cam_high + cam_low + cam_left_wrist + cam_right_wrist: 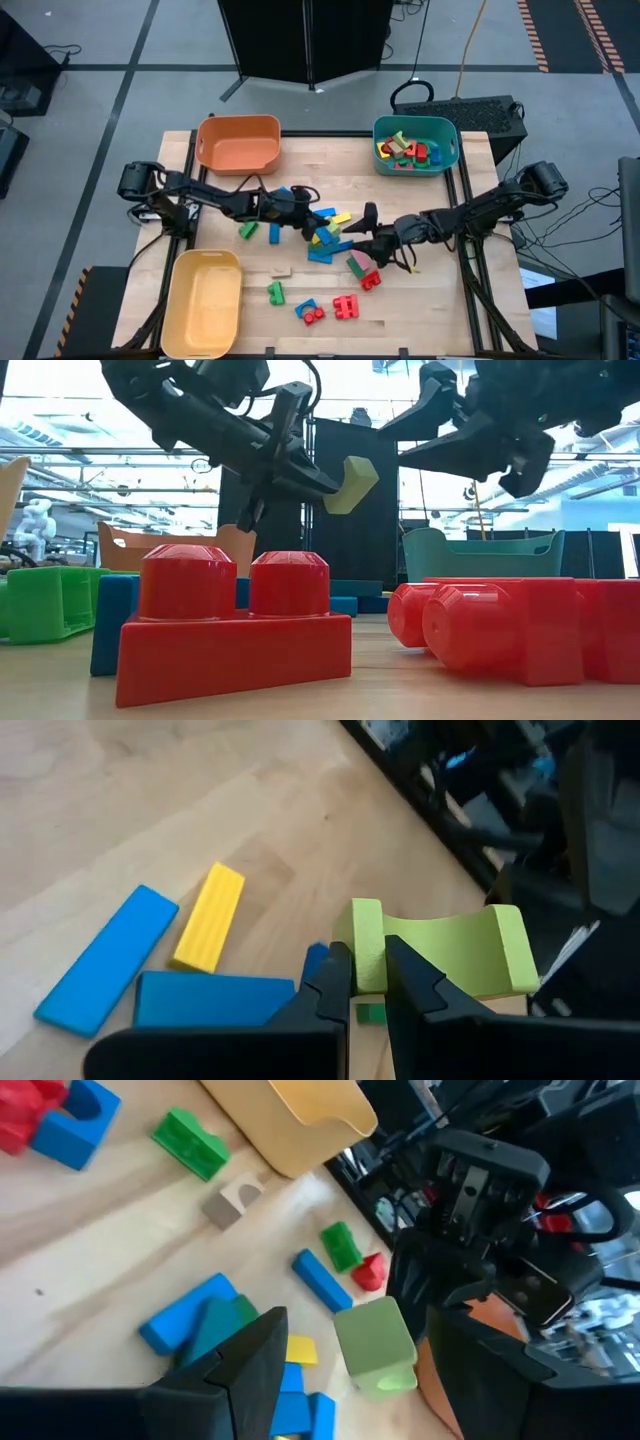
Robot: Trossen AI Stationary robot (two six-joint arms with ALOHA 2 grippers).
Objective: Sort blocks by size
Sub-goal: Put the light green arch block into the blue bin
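My left gripper [368, 982] was clamped on a green arch [440, 948], held aloft at table centre. Right gripper [350, 1370] waited empty, jaws apart, just beside the left one. Next I judged: pass it to my right gripper.

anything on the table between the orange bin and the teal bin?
No. In the high view, the stretch between orange bin and teal bin is bare wood.

Blocks [325, 240] clutter the counter [450, 310] centre between both arms; bare wood lies at 4 o'clock and between the orange bin [238, 143] and teal bin [415, 145].
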